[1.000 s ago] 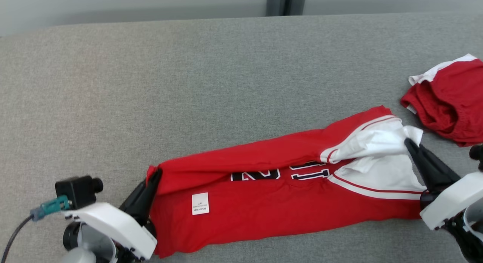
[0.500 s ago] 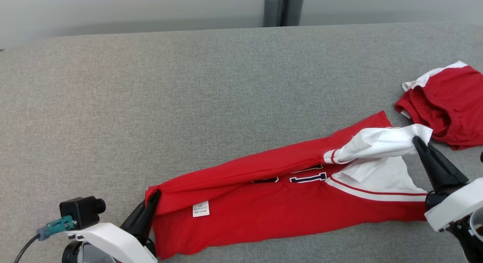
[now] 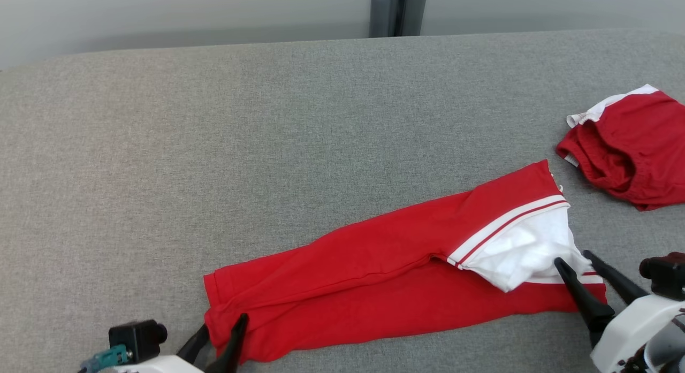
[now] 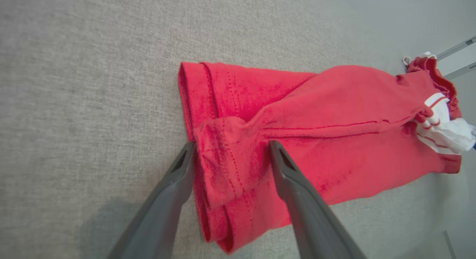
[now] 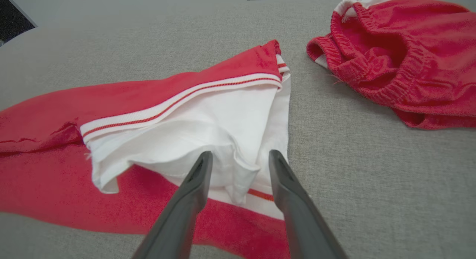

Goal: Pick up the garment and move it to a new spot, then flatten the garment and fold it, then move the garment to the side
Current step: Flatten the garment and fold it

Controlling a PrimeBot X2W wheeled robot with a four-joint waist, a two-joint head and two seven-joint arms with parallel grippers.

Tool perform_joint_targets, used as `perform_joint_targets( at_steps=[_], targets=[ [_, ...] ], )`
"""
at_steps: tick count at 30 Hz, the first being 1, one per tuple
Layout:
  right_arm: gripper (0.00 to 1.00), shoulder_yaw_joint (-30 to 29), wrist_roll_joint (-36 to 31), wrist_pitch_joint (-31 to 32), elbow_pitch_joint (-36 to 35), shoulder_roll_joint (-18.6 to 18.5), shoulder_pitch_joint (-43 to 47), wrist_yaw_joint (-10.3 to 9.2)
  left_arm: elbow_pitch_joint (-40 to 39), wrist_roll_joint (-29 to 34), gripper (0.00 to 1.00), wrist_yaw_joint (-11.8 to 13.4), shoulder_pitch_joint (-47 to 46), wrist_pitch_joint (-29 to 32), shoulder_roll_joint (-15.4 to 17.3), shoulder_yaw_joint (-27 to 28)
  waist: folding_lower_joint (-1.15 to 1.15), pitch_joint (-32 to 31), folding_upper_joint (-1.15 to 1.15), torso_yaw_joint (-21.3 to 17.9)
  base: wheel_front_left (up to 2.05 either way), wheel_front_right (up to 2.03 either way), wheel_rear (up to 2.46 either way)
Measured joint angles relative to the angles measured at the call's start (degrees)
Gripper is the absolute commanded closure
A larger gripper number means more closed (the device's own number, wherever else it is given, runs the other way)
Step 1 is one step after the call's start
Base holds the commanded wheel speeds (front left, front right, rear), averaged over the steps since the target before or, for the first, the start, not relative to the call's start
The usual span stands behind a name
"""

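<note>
A second ago both my pincers were pinching the garment (image 3: pixel 374 255), its top layer lifted so the black lettering and a white label showed. Now that layer lies folded over and both are covered. The shirt is a long, narrow red band stretching from my left gripper (image 3: pixel 225 330) across to my right gripper (image 3: pixel 571 257).

Both pincers now stand spread. The red hem corner sits between my left fingers, and the white sleeve lies between and just ahead of my right fingers. I cannot tell whether either pincer is touching the cloth.

Everything rests on a grey woven surface (image 3: pixel 214 121). Beyond its far edge are a pale wall (image 3: pixel 160 9) and two grey posts (image 3: pixel 393 12). A smaller red cloth (image 3: pixel 631 143) with a white edge lies past my right fingertips and to their right, apart from the shirt.

My left wrist view shows the stitched hem doubled and bunched, which is hard to see from the head. My right wrist view shows the gathered band of the smaller cloth.
</note>
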Motion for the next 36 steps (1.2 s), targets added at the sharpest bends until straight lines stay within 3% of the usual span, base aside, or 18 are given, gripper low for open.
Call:
perform_joint_targets(
  at_steps=[6,11,13,16,19,24,30,36],
  targets=[
    [0.0,-3.2,-2.9,-1.5,3.0,-2.0,-0.8,0.0,1.0,-0.7,0.0,0.1,3.2,-3.2,-0.3,1.0,0.0,-0.4,0.0,0.3,0.0,0.0,0.0],
    [0.0,-10.0,-3.7,-1.3,2.0,0.0,-1.1,0.0,2.1,2.1,0.0,5.0,7.4,-8.5,-2.4,7.7,0.0,-1.3,0.0,1.0,0.0,0.0,0.0],
    [0.0,-11.5,-4.3,0.7,1.3,1.4,-1.2,0.0,1.2,8.3,0.0,6.8,8.6,-8.7,-4.7,14.0,0.0,-1.5,0.0,1.5,0.0,0.0,0.0],
    [0.0,-11.4,-6.3,5.6,1.5,3.6,-2.4,0.0,-1.2,20.5,0.0,7.0,10.8,-8.8,-10.9,22.1,0.0,-1.7,0.0,2.4,0.0,0.0,0.0],
    [0.0,-10.1,-7.0,10.5,3.7,6.1,-4.5,0.01,-1.9,30.8,0.0,5.0,14.1,-8.8,-17.4,26.6,0.0,-1.9,0.0,3.3,0.0,0.0,0.0],
    [0.0,-8.3,-10.8,15.5,10.3,6.4,-7.1,0.01,-2.4,42.6,0.0,-0.3,15.9,-8.8,-25.4,33.6,0.0,-2.2,0.0,5.1,0.0,0.0,0.0],
    [0.0,-9.2,-15.5,16.2,16.4,5.0,-9.5,0.01,-1.5,47.8,0.0,-5.7,17.1,-8.8,-28.1,37.5,0.0,-2.1,0.0,7.6,0.0,0.0,0.0],
    [0.0,-10.9,-14.1,17.8,20.8,5.3,-11.5,0.01,-0.9,47.0,0.0,-6.5,17.1,-8.8,-28.3,37.6,0.0,-1.7,0.0,9.6,0.0,0.0,0.0]
  ],
)
